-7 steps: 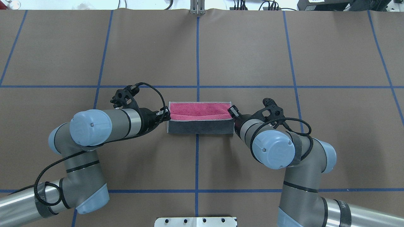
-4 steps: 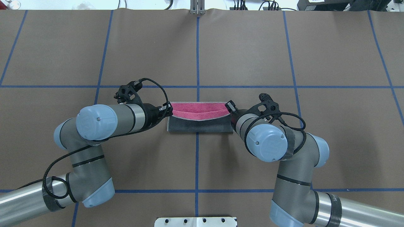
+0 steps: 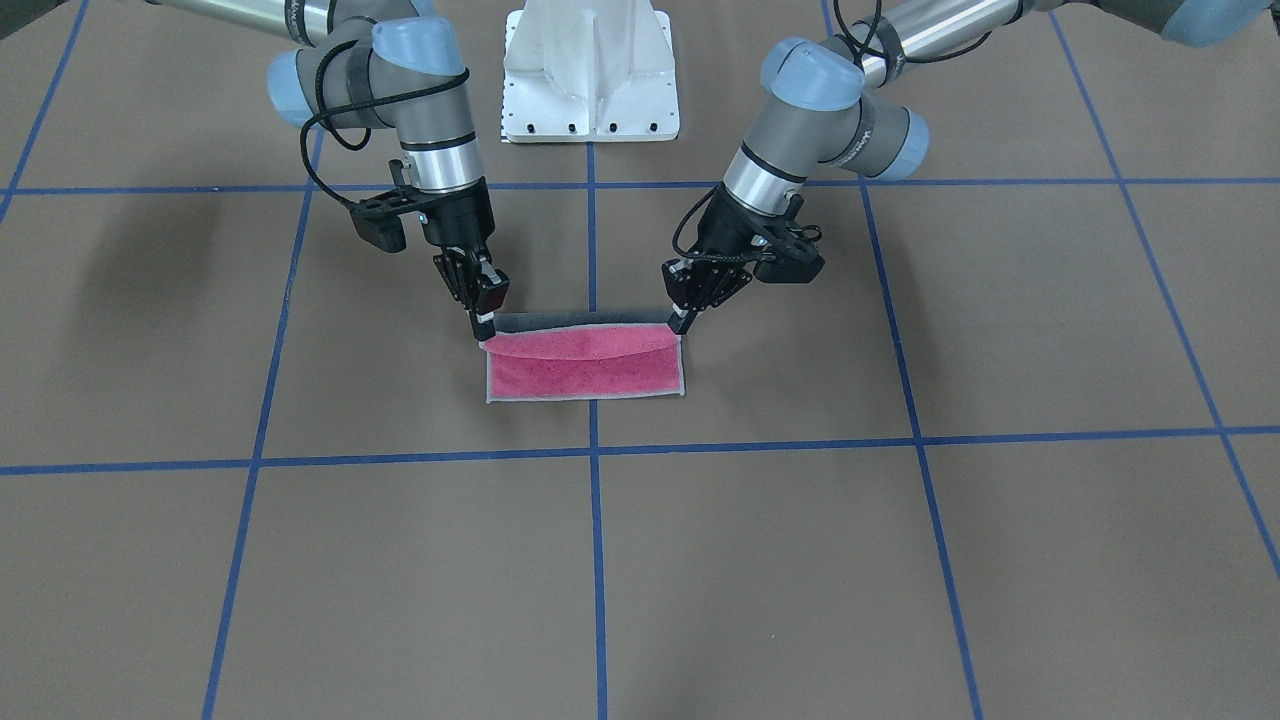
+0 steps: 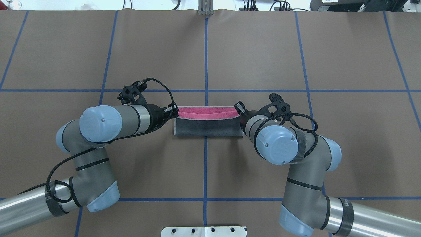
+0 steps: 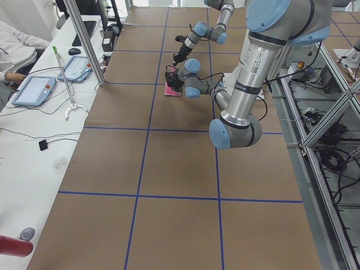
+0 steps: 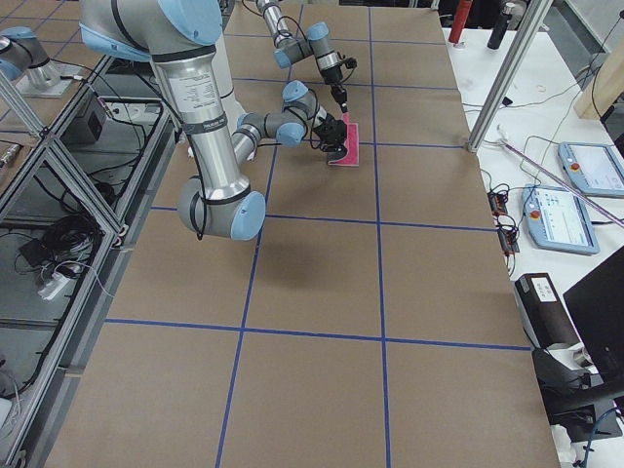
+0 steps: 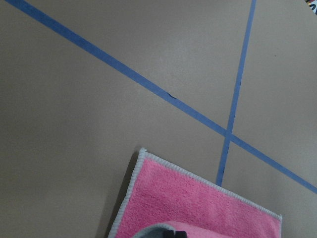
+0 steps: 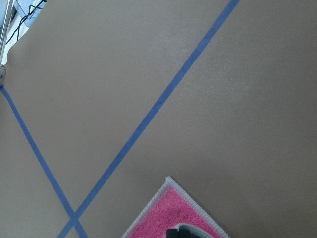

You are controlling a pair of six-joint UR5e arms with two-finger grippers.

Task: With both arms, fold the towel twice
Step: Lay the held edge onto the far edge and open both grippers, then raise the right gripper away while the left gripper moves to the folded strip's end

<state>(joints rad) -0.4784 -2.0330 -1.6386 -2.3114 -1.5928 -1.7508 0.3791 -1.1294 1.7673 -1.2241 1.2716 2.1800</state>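
Observation:
The towel (image 4: 208, 129) lies mid-table, its near half lifted and carried over the far half. The dark grey face shows on top, and a narrow pink strip (image 4: 207, 112) remains along the far edge. From the front view the towel (image 3: 585, 372) shows pink, with a grey band behind. My left gripper (image 4: 176, 114) is shut on the towel's left corner, seen also as the left gripper (image 3: 683, 322) at the right of the front view. My right gripper (image 4: 239, 110) is shut on the right corner, likewise the right gripper (image 3: 484, 330). Each wrist view shows a pink corner (image 7: 188, 203) (image 8: 168, 218).
The white pedestal (image 3: 590, 80) stands at the robot's side of the table. Blue tape lines (image 4: 206, 59) grid the brown table cover. A side desk with tablets (image 5: 34, 90) and a person's sleeve (image 5: 17, 39) lies beyond the table's far edge.
Both grippers have carried the lifted edge farther away from the robot. The grey flap now covers more of the pink face, and the pink strip has narrowed.

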